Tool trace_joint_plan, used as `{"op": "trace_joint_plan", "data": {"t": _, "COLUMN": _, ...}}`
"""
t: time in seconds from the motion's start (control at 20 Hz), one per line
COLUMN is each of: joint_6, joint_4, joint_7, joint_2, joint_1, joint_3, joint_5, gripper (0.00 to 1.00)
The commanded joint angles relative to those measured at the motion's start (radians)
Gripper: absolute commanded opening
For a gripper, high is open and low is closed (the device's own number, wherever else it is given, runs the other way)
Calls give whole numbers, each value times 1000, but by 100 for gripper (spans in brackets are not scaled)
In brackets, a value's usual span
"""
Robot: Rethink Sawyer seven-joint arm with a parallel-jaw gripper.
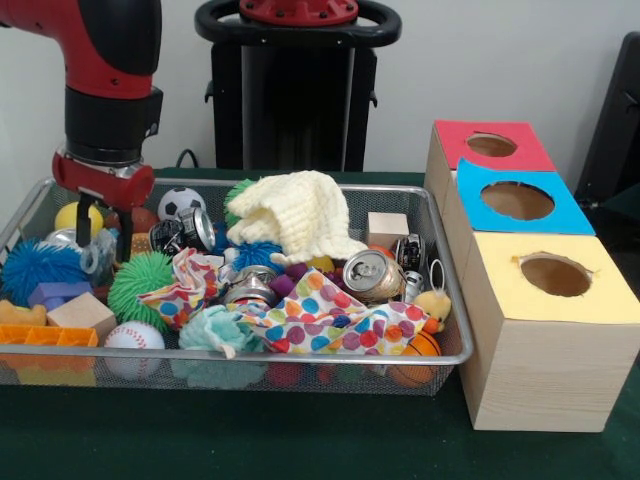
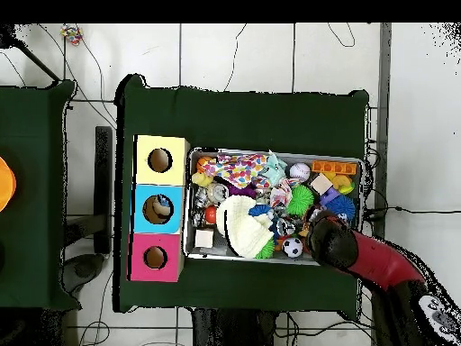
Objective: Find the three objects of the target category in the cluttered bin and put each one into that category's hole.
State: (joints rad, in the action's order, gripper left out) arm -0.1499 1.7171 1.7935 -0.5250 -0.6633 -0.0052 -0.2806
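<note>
At the left of the front view the gripper (image 1: 100,222) is lowered into the far left corner of the wire bin (image 1: 455,300), its two dark fingers (image 1: 82,220) seen apart and closed on nothing, just beside a yellow ball (image 1: 66,215). The target category cannot be told. A crushed can (image 1: 372,274) lies centre-right, part-hidden by the polka-dot cloth (image 1: 320,318). Such buried items could be missed or snagged, and round balls could be nudged away.

We find no legible text, label, brand, number or sign in either view. The crushed can (image 1: 372,275) in the wire bin (image 1: 440,230) shows its bare metal end and printed side, and the three holed boxes (image 1: 545,330) carry plain colored tops without markings.
</note>
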Motion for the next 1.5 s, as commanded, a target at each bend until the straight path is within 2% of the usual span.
{"op": "trace_joint_plan", "data": {"t": 0.05, "joint_6": -34, "joint_4": -32, "joint_7": 25, "joint_2": 41, "joint_1": -23, "joint_3": 12, "joint_5": -62, "gripper": 100}}
{"op": "trace_joint_plan", "data": {"t": 0.8, "joint_6": -48, "joint_4": -56, "joint_7": 21, "joint_2": 40, "joint_1": -24, "joint_3": -2, "joint_5": -74, "gripper": 100}}
{"op": "trace_joint_plan", "data": {"t": 1.1, "joint_6": -20, "joint_4": -51, "joint_7": 38, "joint_2": 64, "joint_1": -28, "joint_3": 0, "joint_5": -83, "gripper": 100}}
{"op": "trace_joint_plan", "data": {"t": 1.5, "joint_6": 22, "joint_4": -82, "joint_7": 46, "joint_2": 135, "joint_1": -39, "joint_3": 15, "joint_5": -87, "gripper": 100}}
